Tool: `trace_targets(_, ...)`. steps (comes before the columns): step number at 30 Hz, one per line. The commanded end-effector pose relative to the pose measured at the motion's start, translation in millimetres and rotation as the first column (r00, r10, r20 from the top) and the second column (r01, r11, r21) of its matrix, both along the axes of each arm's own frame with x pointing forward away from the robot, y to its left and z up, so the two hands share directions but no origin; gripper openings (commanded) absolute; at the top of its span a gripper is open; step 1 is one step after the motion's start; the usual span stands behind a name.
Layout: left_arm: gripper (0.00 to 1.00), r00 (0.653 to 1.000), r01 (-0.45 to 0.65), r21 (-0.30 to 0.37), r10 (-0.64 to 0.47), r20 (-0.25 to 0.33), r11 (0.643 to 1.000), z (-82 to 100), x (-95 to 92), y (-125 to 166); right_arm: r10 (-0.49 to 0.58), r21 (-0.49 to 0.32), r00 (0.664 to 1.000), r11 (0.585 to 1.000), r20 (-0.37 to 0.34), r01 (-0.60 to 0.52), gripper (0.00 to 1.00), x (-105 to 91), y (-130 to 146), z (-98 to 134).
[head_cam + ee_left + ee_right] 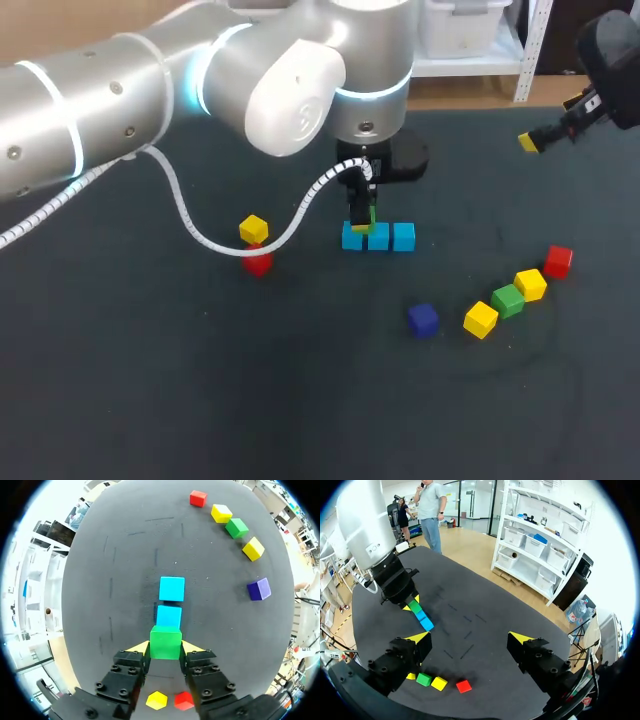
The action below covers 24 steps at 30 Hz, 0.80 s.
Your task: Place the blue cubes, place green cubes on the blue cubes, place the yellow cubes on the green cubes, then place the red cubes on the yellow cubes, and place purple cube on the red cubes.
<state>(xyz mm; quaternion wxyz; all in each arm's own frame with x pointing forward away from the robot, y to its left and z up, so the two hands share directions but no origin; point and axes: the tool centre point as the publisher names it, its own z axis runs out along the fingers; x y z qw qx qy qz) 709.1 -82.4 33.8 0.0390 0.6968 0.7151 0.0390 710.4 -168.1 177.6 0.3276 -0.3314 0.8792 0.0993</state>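
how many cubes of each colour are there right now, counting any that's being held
blue cubes: 3
green cubes: 2, one held in the left tool
yellow cubes: 3
red cubes: 2
purple cube: 1
total: 11
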Motion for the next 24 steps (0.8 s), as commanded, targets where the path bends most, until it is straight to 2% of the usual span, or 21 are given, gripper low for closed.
trace_targets(1,0.15,1.000,-0.001,0.006,0.001,-0.009,1.000,-0.1,2.9,-1.5,-0.003,-0.002,1.000,1.000,0.001,0.003,1.00,-1.0,0.1,0.5)
trace_targets(19,0.21,1.000,0.000,0.009,0.000,-0.016,1.000,-4.3,0.9,1.0,-0.003,-0.002,1.000,1.000,0.001,0.003,1.00,-1.0,0.1,0.5)
trace_targets(21,0.24,1.000,0.000,0.009,0.000,-0.015,1.000,-5.0,1.4,1.0,-0.003,-0.002,1.000,1.000,0.001,0.003,1.00,-1.0,0.1,0.5)
trace_targets(24,0.37,1.000,0.002,0.009,-0.002,-0.017,1.000,-5.1,1.6,0.9,-0.003,-0.002,1.000,1.000,0.001,0.003,1.00,-1.0,0.1,0.5)
